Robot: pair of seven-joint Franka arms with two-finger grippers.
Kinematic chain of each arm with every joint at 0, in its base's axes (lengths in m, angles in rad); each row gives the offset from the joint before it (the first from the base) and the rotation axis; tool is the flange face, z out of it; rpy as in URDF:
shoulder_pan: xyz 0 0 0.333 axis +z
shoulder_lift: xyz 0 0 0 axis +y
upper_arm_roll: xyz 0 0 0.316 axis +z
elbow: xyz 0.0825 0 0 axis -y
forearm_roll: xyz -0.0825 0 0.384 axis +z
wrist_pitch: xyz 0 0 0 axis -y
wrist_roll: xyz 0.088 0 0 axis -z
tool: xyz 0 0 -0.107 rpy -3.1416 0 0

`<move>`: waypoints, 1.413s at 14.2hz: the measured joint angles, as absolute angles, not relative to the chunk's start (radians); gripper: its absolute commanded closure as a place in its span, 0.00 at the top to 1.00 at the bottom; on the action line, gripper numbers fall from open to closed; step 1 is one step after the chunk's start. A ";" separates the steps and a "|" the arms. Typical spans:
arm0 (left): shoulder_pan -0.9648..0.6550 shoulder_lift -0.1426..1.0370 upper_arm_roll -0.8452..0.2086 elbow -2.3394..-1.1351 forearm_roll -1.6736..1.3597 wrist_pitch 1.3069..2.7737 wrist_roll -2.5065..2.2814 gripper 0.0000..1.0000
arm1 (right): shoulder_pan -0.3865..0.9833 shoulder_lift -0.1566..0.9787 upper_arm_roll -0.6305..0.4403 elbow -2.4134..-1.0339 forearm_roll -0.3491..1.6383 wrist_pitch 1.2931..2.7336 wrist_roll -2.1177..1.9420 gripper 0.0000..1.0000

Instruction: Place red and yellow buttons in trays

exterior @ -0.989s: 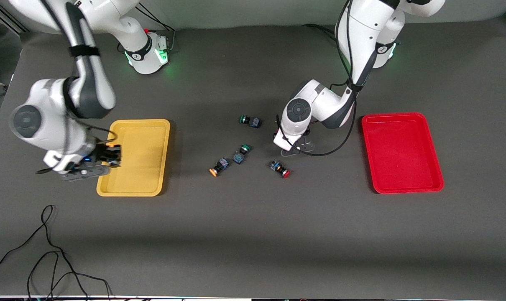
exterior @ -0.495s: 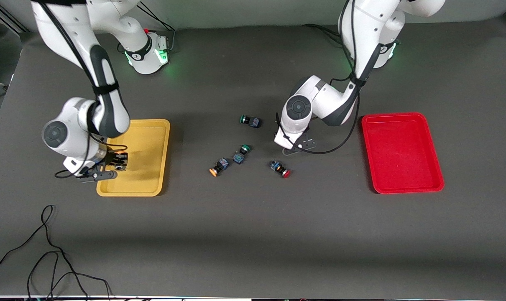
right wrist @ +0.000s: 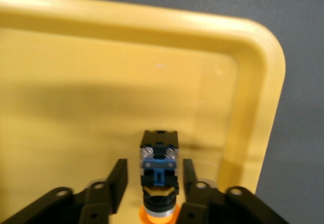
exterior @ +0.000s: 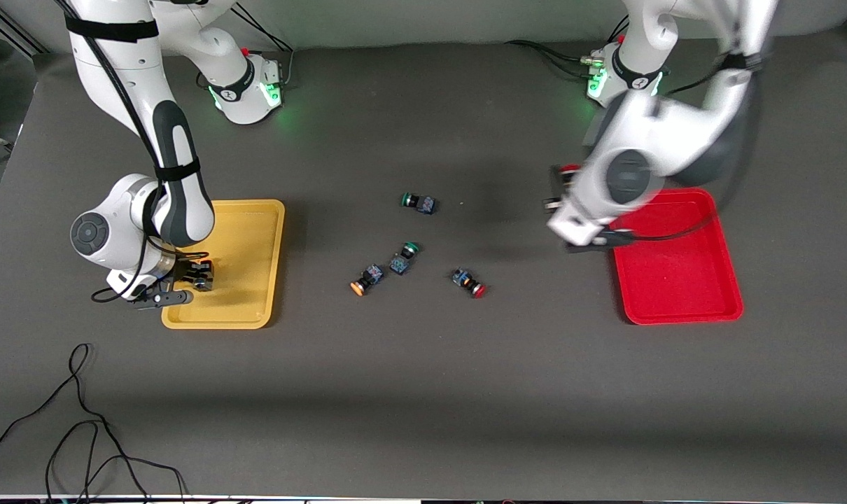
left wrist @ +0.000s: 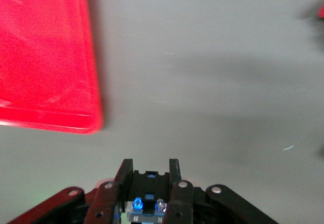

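though blurred, left claw [left wrist: 149, 183] clamps button [left wrist: 148, 203], cap hidden

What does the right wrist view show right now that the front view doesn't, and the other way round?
Only the right wrist view shows the yellow-capped button sitting between the right gripper fingers with gaps either side, jaws open, over the yellow tray floor.

Only the front view shows the left gripper beside the red tray, plus the four buttons loose on the table.

Both show the yellow tray and the right gripper in it.
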State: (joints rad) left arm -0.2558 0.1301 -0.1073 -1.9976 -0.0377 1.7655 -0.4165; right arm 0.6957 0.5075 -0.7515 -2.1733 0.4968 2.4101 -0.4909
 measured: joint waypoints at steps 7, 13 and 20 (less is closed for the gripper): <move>-0.020 0.205 -0.105 -2.234 0.152 2.160 -0.173 0.00 | 0.834 0.414 -0.901 -1.930 0.411 2.009 -0.238 1.00; 0.082 0.232 -0.106 -2.383 0.212 2.425 -0.104 0.99 | 1.090 0.438 -0.880 -1.819 0.434 1.973 0.504 1.00; 0.022 0.193 -0.180 -2.250 0.087 2.151 -0.206 0.99 | 1.119 0.632 -0.672 -1.725 0.493 2.164 1.043 1.00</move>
State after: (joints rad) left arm 0.0219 0.1932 -0.1804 -2.2503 0.0867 2.1508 -0.2063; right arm 1.1186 0.6315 -0.6718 -1.7246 0.4930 2.1638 1.0433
